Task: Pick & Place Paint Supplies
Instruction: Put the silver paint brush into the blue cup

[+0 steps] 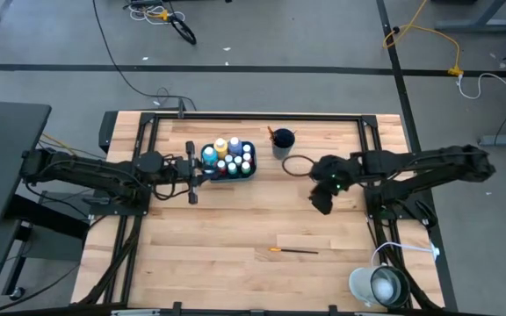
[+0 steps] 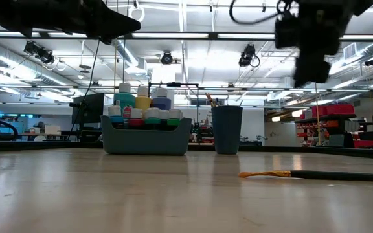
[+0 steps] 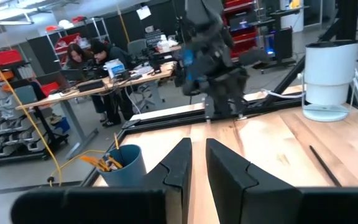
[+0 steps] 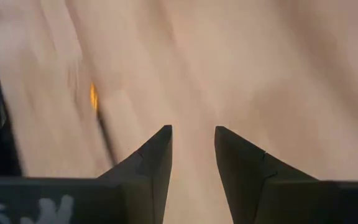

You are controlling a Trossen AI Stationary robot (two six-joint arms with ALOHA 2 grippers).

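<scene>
A teal tray full of white-capped paint bottles stands at the table's far middle. Right of it is a dark blue cup with brushes sticking out of its top. One paintbrush lies flat on the table toward the near right, also seen in the low view. My left gripper hovers level at the tray's left end, its fingers a narrow gap apart with nothing between them. My right gripper hangs high, slanting down, open and empty, right of the cup and beyond the lying brush.
A white lamp-like object stands at the near right corner. A black metal frame runs along the table's far edge and sides. Bare wood lies between the tray and the near edge. People sit at desks in the room beyond.
</scene>
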